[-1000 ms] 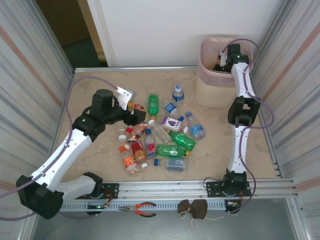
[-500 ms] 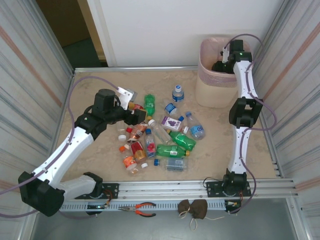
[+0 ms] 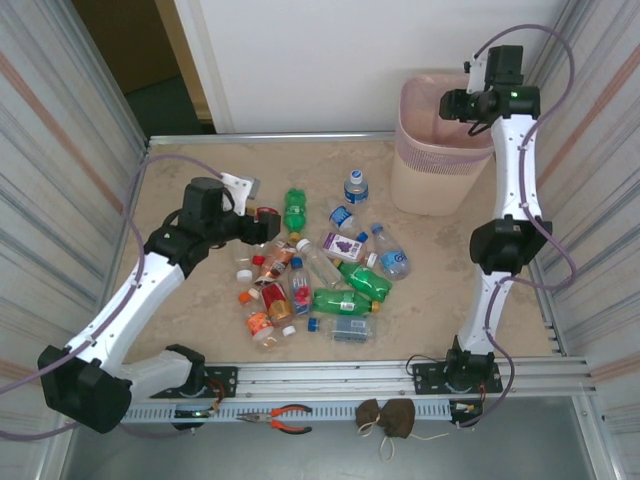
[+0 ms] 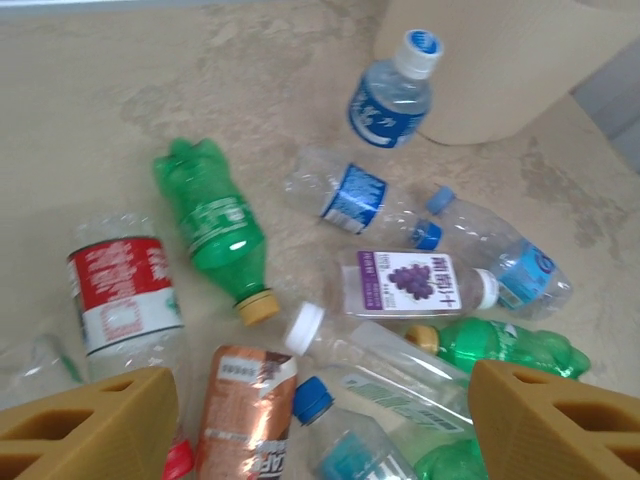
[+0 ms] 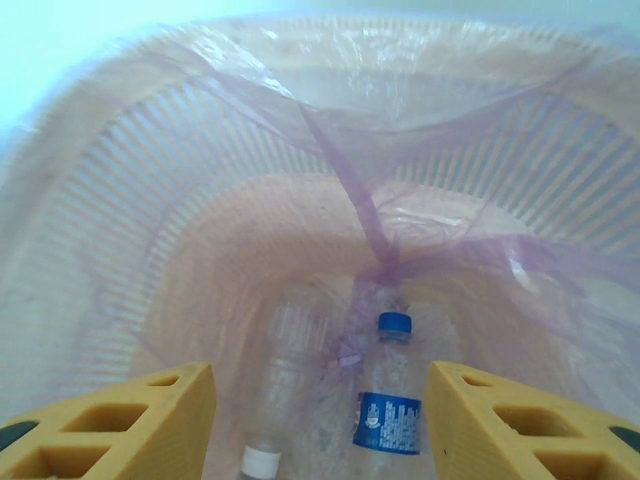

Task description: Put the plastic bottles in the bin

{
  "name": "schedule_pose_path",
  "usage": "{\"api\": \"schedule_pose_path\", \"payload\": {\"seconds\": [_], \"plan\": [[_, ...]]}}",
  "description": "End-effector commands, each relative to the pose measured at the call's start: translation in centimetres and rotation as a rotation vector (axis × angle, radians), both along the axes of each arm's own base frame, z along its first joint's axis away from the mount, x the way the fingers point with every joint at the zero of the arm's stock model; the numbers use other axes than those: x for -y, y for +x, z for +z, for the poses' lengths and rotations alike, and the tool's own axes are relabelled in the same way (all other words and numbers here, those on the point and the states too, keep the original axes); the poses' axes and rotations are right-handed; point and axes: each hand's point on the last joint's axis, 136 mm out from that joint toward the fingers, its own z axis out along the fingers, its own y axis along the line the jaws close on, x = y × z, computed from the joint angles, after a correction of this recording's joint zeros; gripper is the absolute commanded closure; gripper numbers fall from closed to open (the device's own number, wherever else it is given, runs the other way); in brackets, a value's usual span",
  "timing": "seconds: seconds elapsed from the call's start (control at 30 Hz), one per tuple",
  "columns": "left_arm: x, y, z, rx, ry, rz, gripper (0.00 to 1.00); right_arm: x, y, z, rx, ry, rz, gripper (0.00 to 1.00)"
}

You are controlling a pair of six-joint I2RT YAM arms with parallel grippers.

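The left claw (image 4: 320,405) stands with its yellow fingers (image 4: 90,425) wide apart and nothing between them, well above the plastic bottles (image 3: 320,275) scattered on the table (image 3: 440,290). Right under it lie a copper-labelled bottle (image 4: 245,410) and a blue-capped bottle (image 4: 345,450). Just beyond are a green bottle (image 4: 215,225) with a yellow cap and a red-labelled bottle (image 4: 120,295). Farther out lies a grape-labelled bottle (image 4: 415,283), and an upright bottle (image 4: 392,95) stands near the foot of the bin (image 4: 500,60).

The right claw (image 5: 320,385) is also apart and empty, held over the mouth of the bin and looking down inside. At the bottom, within the thin pink bag (image 5: 370,200), lie a blue-labelled bottle (image 5: 388,405) and a clear white-capped bottle (image 5: 270,410). From above, the bin stands at the far right of the table, apart from the heap.
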Motion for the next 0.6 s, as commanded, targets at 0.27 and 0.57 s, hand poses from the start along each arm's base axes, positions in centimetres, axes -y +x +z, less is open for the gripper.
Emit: {"api": "schedule_pose_path", "payload": {"seconds": [0.27,0.57], "plan": [[-5.5,0.3,-6.7,-0.298,0.061,0.257,0.22,-2.5,-7.9,6.1,0.152,0.016,0.040,0.44],[-8.2,-1.1,-11.4,-0.493,0.147,0.365,0.22,-3.3,-13.0,4.2,0.147,0.040,0.029,0.43]]}}
